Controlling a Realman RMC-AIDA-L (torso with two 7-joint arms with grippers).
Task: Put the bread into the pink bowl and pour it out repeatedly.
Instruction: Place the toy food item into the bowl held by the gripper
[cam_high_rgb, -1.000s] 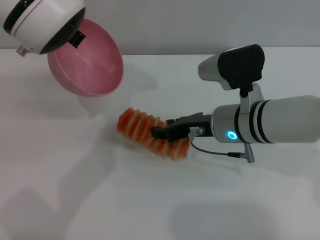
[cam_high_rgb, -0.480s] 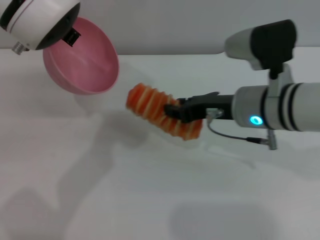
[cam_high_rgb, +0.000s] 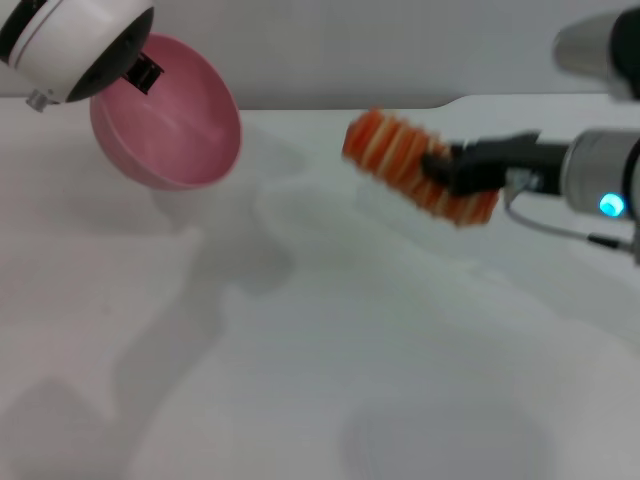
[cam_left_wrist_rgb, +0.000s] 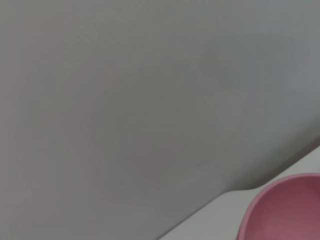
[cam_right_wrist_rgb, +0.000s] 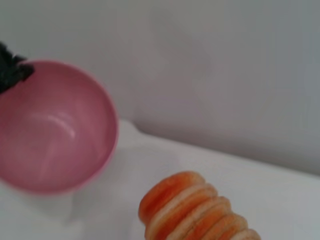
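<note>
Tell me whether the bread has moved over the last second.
Yes. The bread, held by the right end effector, has risen off the table and moved toward the robot's right, away from the pink bowl.

The right arm is reaching in level from the desk's right edge, raised clear of the surface, its right hand clamping the bread. The left hand is hanging above the far left corner, gripping the tilted pink bowl by its rim.

Lab-like setup, bare white table, plain wall
</note>
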